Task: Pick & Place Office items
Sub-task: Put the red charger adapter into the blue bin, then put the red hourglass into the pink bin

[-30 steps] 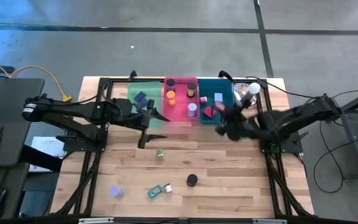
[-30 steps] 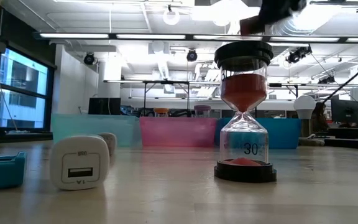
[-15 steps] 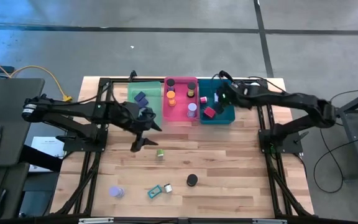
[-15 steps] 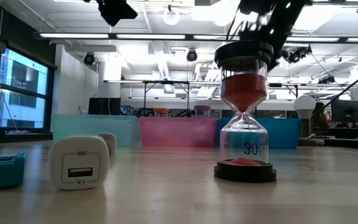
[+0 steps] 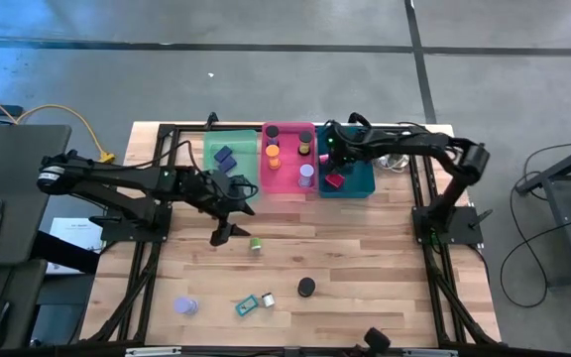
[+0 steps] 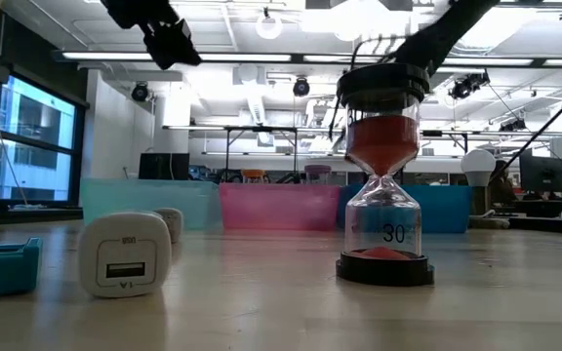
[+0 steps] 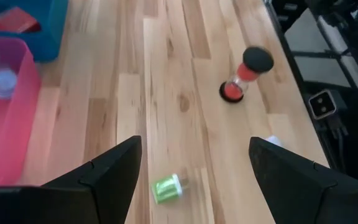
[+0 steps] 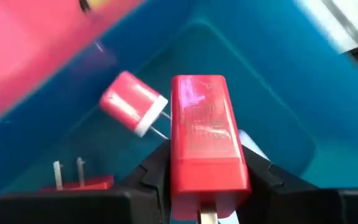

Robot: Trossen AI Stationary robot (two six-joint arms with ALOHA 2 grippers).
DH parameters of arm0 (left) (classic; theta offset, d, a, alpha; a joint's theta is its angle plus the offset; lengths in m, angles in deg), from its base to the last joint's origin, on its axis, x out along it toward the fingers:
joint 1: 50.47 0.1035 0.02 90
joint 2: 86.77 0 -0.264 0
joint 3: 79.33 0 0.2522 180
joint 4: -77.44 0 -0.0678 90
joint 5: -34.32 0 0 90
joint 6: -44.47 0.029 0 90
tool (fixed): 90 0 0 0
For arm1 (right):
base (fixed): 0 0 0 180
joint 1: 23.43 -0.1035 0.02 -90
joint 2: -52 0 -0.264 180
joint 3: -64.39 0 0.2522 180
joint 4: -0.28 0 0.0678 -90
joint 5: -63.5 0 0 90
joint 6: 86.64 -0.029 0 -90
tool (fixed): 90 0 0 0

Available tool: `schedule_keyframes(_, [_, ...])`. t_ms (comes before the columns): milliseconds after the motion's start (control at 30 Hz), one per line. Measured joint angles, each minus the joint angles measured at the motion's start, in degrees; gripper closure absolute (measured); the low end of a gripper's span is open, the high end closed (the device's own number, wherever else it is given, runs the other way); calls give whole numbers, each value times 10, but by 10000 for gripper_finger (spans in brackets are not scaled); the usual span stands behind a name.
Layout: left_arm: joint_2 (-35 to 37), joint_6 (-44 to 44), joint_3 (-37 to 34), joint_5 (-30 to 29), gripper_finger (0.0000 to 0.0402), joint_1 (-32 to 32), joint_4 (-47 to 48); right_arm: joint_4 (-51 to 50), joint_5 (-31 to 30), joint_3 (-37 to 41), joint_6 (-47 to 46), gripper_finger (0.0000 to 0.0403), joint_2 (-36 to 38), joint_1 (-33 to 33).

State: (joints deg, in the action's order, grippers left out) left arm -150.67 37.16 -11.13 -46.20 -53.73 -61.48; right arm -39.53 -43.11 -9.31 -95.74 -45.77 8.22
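Right gripper (image 8: 201, 186) holds its fingers clamped on a red rectangular plug block (image 8: 204, 134) above the teal plastic tray (image 5: 361, 183). At nine o'clock, left gripper (image 5: 234, 220) hovers over the wooden worktop (image 5: 365, 268), fingers apart.

Floor (image 5: 266, 79): grey concrete with dark seams, surrounding the wooden table (image 5: 365, 258) | Beyond the table: open workshop, white ceiling (image 6: 261, 73) with lit strip lights and round lamps | Left of the table: tall windows (image 6: 18, 136) showed daylight | Far benches carried monitors (image 6: 542, 174)
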Motion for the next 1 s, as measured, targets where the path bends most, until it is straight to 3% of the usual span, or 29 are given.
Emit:
schedule_keyframes(267, [-9,0,-13,0,112,0,-6,37,-19,0,-17,284,-50,1])
schedule_keyframes(467, [-17,0,-15,-2,112,0,-2,28,-39,0,-32,103,-40,-2])
schedule_keyframes(600, [-24,0,-15,-2,112,0,-1,24,-62,0,-33,21,-11,-11])
schedule_keyframes(667, [-27,-3,-14,-1,112,0,-6,22,-81,0,-32,12,12,-21])
schedule_keyframes(833, [-28,-28,-14,2,112,0,0,7,-89,0,-28,37,90,-51])
schedule_keyframes(1000, [-28,-48,-14,55,112,0,13,-31,-84,0,-35,50,180,-102])
